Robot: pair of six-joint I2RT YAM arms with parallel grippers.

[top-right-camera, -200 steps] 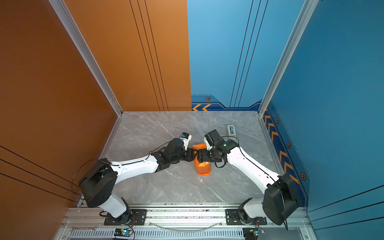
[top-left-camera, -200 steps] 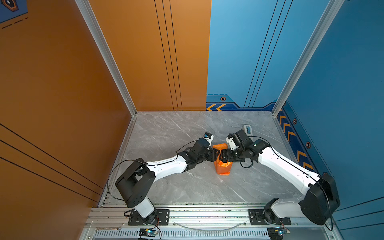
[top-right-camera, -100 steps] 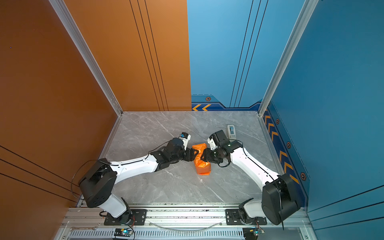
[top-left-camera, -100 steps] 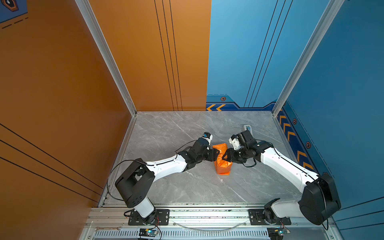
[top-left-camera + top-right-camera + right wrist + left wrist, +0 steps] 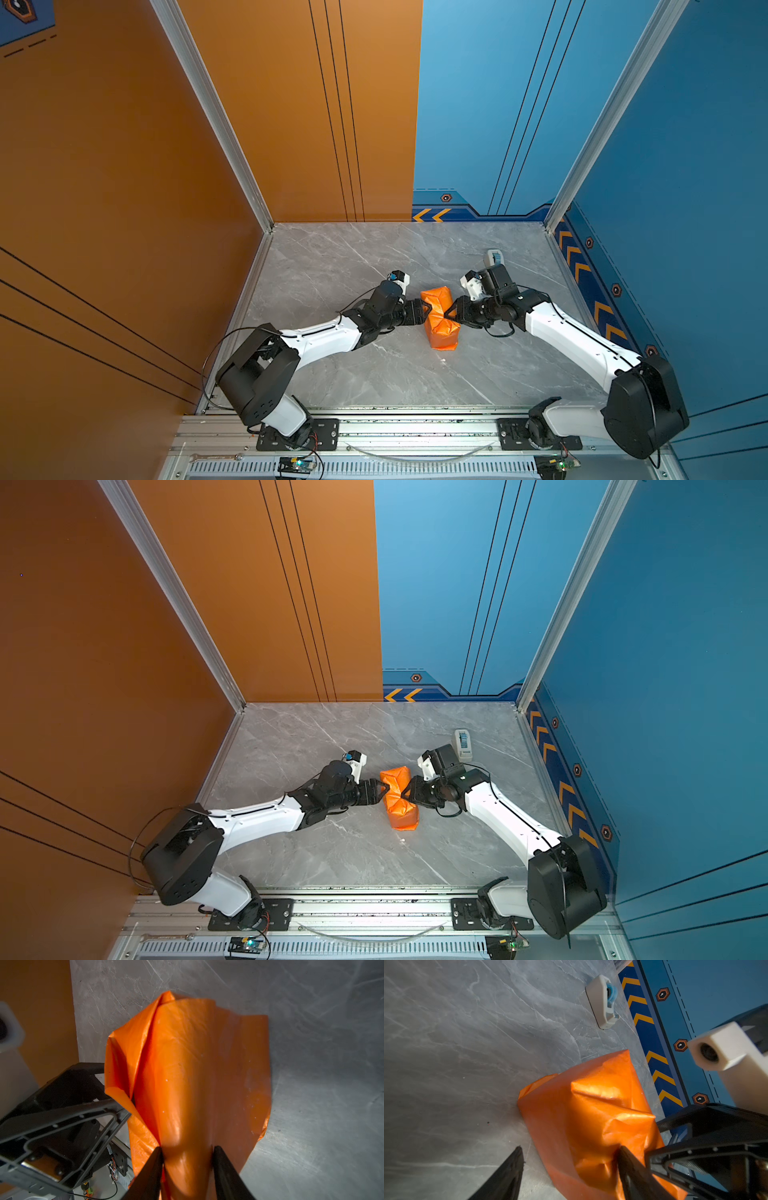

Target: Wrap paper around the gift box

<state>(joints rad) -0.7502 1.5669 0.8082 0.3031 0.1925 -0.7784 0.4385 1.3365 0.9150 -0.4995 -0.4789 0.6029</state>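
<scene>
In both top views the paper (image 5: 440, 332), hiding the gift box, lies between left pincer (image 5: 426, 309) and right pincer (image 5: 449, 313); left wrist view: left pincer open against it; right wrist view: right pincer nipping a ridge, a fold I judge needs flattening next.

Gift box fully hidden inside paper (image 5: 440, 328); dispenser (image 5: 493, 255) partly behind r. arm (image 5: 573, 336).

Grey marble floor (image 5: 374, 374); orange wall (image 5: 124, 166) left, blue wall (image 5: 685, 166) right; yellow chevron strip (image 5: 575, 266) along base.
</scene>
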